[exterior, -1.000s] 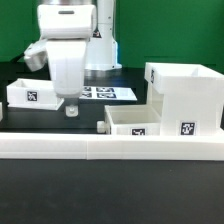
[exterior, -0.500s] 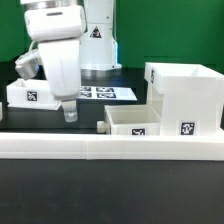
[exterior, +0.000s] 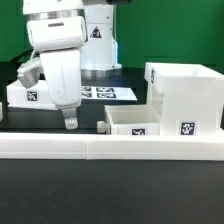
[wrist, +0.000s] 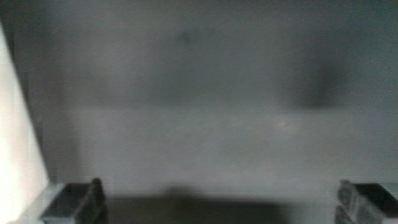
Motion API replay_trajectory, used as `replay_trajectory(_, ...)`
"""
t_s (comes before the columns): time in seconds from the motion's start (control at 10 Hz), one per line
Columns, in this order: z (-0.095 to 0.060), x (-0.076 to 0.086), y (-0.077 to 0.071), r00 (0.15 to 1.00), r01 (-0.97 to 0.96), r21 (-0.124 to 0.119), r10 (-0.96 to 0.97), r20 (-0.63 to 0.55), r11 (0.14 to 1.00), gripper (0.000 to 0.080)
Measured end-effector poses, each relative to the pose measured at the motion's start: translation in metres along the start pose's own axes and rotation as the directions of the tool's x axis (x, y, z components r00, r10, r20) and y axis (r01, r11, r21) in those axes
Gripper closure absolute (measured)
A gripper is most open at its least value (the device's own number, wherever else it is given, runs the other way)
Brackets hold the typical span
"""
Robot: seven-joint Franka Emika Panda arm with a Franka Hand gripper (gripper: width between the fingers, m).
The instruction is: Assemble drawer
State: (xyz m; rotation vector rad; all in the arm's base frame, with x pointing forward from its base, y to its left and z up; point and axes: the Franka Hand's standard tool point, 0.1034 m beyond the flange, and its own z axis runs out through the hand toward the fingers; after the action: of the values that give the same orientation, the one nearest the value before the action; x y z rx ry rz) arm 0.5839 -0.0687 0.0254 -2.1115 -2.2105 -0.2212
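Observation:
The white box housing (exterior: 184, 98) stands at the exterior view's right, open side up, with a tag on its front. One small tray (exterior: 135, 122) sits against its left side, with a white knob at its left end. The other small tray (exterior: 27, 95) lies at the left, partly hidden behind the arm. My gripper (exterior: 70, 122) hangs between the two trays, just above the table, fingers pointing down. In the wrist view the two fingertips (wrist: 73, 202) stand wide apart with only blurred dark table between them; the gripper (wrist: 222, 205) is open and empty.
A long low white rail (exterior: 110, 148) runs across the front of the table. The marker board (exterior: 108, 92) lies flat behind the gripper. The robot base stands at the back. A pale edge (wrist: 15, 130) shows at one side of the wrist view.
The arm has moved toward the camera and down, so the gripper now hangs lower, close to the rail. It now covers more of the left tray. The parts have not moved.

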Motion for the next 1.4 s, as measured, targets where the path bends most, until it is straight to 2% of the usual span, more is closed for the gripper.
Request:
replay_trajectory(0.4,0.010,0.035,0.005,0.999,0.026,0.006,-0.026,-0.031,1.000,0.0150)
replay_trajectory(0.8,0.011,0.035,0.003,0.999,0.015,0.002,-0.015,-0.032,1.000,0.0150)
replay_trajectory(1.4,0.014,0.069,0.010,1.000,0.003,0.010,-0.003,-0.018,1.000,0.0150)
